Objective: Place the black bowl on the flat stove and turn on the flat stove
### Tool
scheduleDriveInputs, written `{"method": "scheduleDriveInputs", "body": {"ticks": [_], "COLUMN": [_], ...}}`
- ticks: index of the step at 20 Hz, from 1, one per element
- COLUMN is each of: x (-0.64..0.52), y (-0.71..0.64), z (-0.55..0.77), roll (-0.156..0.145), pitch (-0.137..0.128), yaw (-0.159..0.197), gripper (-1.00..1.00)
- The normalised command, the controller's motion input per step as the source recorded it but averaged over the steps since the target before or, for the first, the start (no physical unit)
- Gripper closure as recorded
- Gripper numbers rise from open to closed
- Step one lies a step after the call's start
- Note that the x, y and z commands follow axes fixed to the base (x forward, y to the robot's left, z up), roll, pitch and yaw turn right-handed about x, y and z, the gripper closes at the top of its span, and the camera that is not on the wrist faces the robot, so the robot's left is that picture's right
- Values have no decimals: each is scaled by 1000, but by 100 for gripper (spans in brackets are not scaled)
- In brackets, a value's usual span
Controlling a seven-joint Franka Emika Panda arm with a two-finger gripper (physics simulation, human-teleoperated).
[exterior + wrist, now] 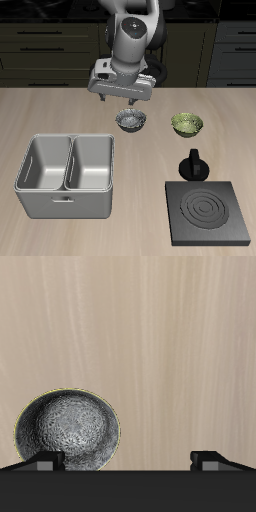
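Observation:
The black bowl [131,122] stands upright on the wooden table, dark outside and speckled grey-white inside; the wrist view shows it from above [68,432]. My gripper [121,104] hangs just above and slightly behind it, open, its fingertips [45,459] wide apart with nothing between them. The bowl lies beside one fingertip, not between the two. The flat stove [207,212] is a dark square plate with ring marks near the table's front edge, and its black knob [194,163] sits at its back edge.
A green-yellow bowl [186,123] stands beside the black bowl, between it and the stove's side of the table. A grey two-compartment bin [68,175] occupies the front of the table opposite the stove.

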Motion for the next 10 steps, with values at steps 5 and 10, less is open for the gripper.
{"method": "scheduleDriveInputs", "body": {"ticks": [5,10], "x": [13,7], "y": [-5,-35], "z": [-225,-244], "roll": [3,-3], "pitch": [25,21], "yaw": [-10,10], "gripper": [-100,-100]}}
